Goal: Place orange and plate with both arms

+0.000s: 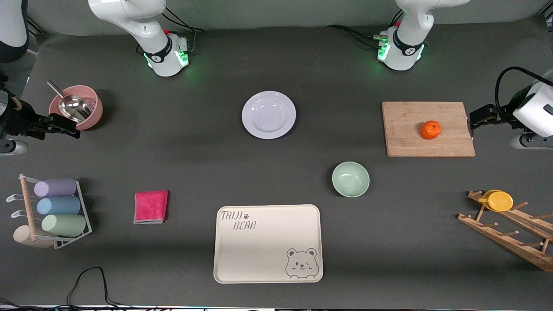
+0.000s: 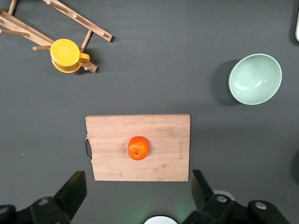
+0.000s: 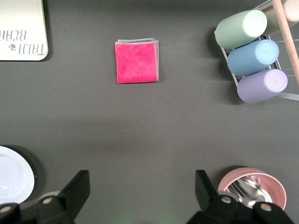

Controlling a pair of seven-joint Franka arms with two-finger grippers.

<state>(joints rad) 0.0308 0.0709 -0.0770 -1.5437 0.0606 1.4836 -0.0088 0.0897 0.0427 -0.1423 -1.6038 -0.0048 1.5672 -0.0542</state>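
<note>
The right gripper point(image 3: 138, 191) hangs with fingers spread wide, holding nothing, over bare table beside the pink bowl point(image 1: 82, 106) at the right arm's end. The plate point(image 1: 268, 114) lies mid-table. The orange point(image 1: 430, 129) sits on the cutting board point(image 1: 406, 136). The left gripper point(image 2: 138, 191) hovers at the board's edge, fingers equally wide, empty.
</note>
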